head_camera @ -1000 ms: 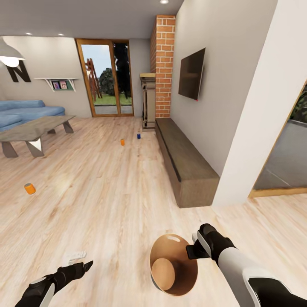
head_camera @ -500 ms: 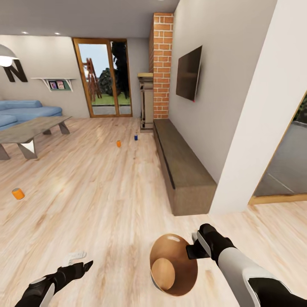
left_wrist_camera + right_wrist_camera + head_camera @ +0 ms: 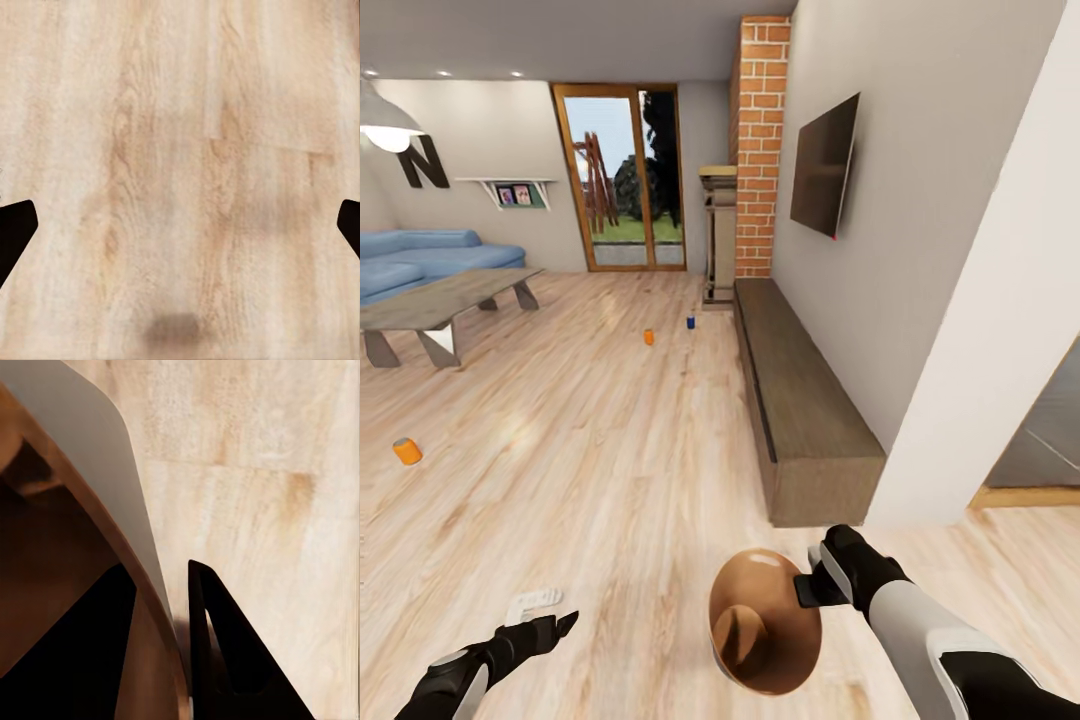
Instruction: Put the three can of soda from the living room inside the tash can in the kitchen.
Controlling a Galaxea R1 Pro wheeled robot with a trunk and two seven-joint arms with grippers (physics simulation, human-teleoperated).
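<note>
Gripping the bucket (image 3: 760, 640) rim, the right gripper (image 3: 809, 590) pinches it; left gripper (image 3: 556, 627) fingers spread; two orange cans (image 3: 407, 451) and one blue can (image 3: 690, 322) stand on the floor (image 3: 610, 450).

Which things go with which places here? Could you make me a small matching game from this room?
Things:
1. trash can
2. blue can
3. TV
4. low table

Places:
A. hanging on the wall above the long cabinet
B. held at its rim by the right gripper
C. in front of the blue sofa
D. on the floor near the brick fireplace

Pairs: 1-B, 2-D, 3-A, 4-C
</note>
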